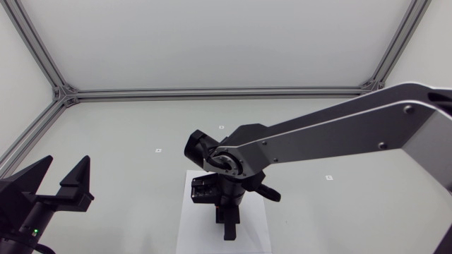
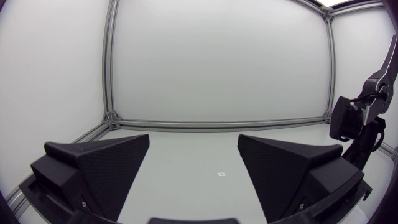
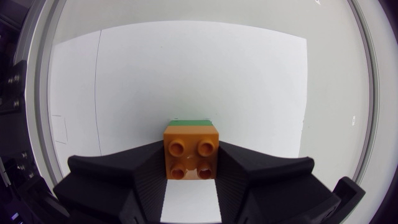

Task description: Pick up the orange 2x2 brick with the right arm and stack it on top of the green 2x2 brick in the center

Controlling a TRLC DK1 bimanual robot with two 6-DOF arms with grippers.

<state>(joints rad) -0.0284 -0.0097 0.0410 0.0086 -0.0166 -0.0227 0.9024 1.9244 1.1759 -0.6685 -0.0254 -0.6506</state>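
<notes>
Right pincer (image 3: pixel 191 163), closed on the orange 2x2 brick (image 3: pixel 191 149): both broad black fingers press the brick's opposite side walls, the studded face turned toward the wrist camera. Directly beneath the held brick, and showing only as a thin strip just ahead of it, lies the green 2x2 brick (image 3: pixel 189 122); the two appear flush and aligned, though whether the studs are fully seated cannot be told. Under the pincer a white sheet (image 3: pixel 186 74) covers the desk (image 1: pixel 127 127). From overhead, the right arm (image 1: pixel 332 130) points the pincer straight down and hides both bricks.

Progress, as judged: pick-up is done and the orange brick is brought onto the green one; pressing home, if needed, then release and withdrawal are left.

Orange brick: saturated orange, glossy, four round studs in a square, edges crisp, sitting level between the fingers.

Left pincer (image 2: pixel 193 149): well apart to the side, fingers spread wide, holding nothing.
</notes>
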